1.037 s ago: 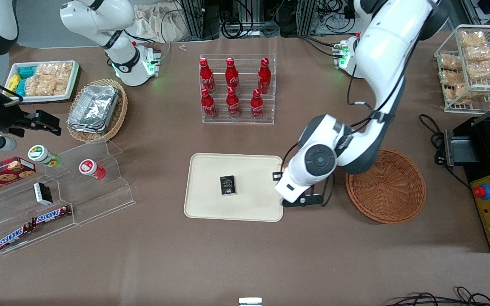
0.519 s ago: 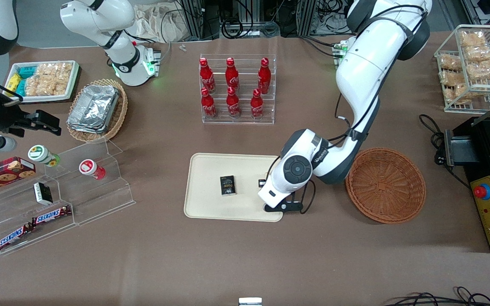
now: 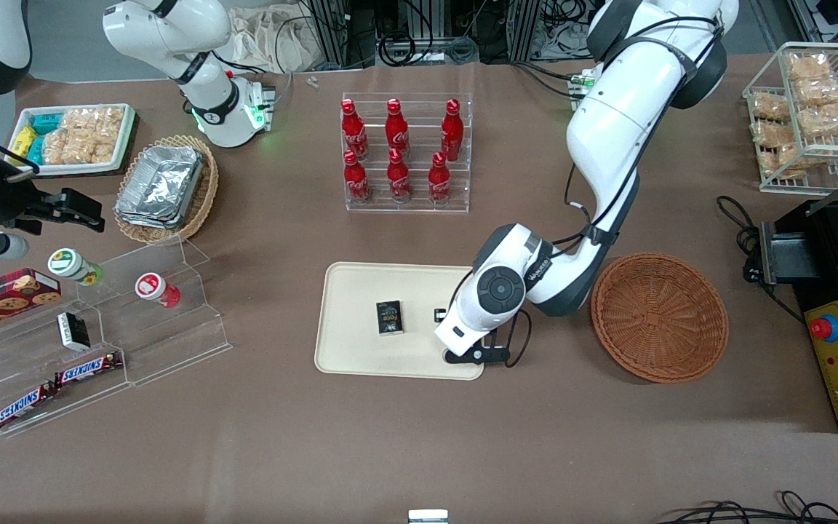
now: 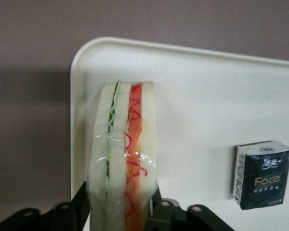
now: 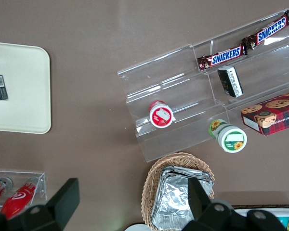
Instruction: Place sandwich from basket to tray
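Sandwich [image 4: 123, 159]: plastic-wrapped wedge, pale bread, green and red-orange filling showing along its edge, clamped in the gripper [image 4: 120, 209] over the tray's corner nearest the basket. Tray [image 3: 350, 291]: cream, flat, rounded corners. Basket [image 3: 659, 316]: reddish-brown wicker, beside the tray.

Front view high, steep down on whole table; left wrist close over tray [image 4: 192, 96]; tray [image 3: 361, 291] shared by all 3.
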You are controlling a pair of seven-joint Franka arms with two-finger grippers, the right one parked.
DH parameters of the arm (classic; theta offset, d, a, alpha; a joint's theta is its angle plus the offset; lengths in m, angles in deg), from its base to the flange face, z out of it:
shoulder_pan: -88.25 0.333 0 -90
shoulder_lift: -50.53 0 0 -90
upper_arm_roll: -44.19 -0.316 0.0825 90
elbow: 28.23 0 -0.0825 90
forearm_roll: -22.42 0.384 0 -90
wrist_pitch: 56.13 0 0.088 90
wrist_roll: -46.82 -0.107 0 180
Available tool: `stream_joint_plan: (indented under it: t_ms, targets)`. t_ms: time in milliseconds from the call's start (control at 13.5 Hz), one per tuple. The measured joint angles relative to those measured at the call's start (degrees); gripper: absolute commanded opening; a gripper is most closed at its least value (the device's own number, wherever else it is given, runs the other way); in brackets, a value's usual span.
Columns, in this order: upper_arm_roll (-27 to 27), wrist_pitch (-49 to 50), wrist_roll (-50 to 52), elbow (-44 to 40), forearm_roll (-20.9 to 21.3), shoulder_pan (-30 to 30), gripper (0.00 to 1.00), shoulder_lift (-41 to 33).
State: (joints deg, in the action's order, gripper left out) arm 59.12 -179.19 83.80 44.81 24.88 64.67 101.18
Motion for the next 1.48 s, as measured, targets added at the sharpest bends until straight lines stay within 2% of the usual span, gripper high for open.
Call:
stream_joint_plan:
  t_ms: [148,370,519,741,889,1037,1259,1481]
  targets:
    - [-0.2,0.9,0.0,-1.5,0.0,0.2,1.00,-1.2]
    - [-1.2,11.5,0.0,-3.1,0.3,2.4,1.00,-6.8]
    - [-1.6,21.0,-0.1,-3.2,0.3,6.3,1.00,-12.7]
    - [-1.6,26.1,-1.3,-1.7,0.3,13.5,1.00,-20.6]
    - [-1.6,27.1,-5.8,2.3,0.3,17.0,1.00,-25.7]
    - [-2.5,27.2,-14.9,9.8,0.2,20.0,1.00,-32.6]
    - [-7.5,27.6,-24.4,20.7,-0.3,21.1,1.00,-42.9]
    - [-8.7,28.6,-26.9,24.2,-0.2,22.0,1.00,-46.5]
